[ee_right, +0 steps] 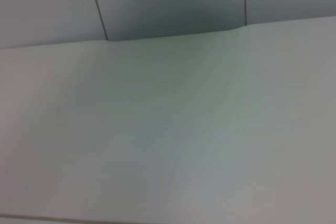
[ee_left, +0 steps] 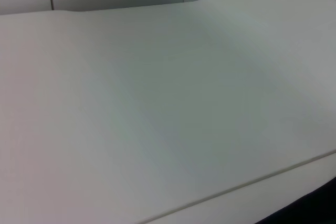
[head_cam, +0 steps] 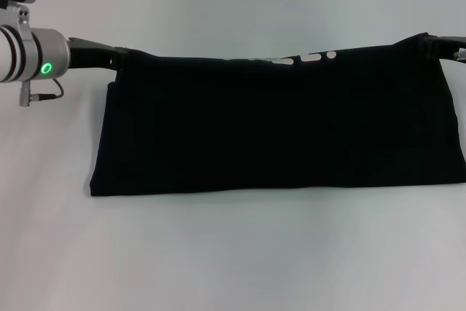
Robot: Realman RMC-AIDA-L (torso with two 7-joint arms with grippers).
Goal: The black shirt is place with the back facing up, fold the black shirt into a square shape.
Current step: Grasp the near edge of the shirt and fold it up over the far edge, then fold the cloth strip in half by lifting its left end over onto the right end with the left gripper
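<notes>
The black shirt (head_cam: pixel 277 125) is a wide black band across the middle of the white table (head_cam: pixel 233 253) in the head view. Its near edge lies on the table. White lettering (head_cam: pixel 302 58) shows along its far edge. My left gripper (head_cam: pixel 116 56) holds the far left corner of the shirt, and my right gripper (head_cam: pixel 435 45) holds the far right corner. Both are shut on the cloth, and the far edge is stretched between them. The wrist views show no fingers.
The left wrist view shows bare white table (ee_left: pixel 157 119), its edge and a dark patch in one corner (ee_left: pixel 315 211). The right wrist view shows the table (ee_right: pixel 168 145) and grey wall panels (ee_right: pixel 168 3) behind it.
</notes>
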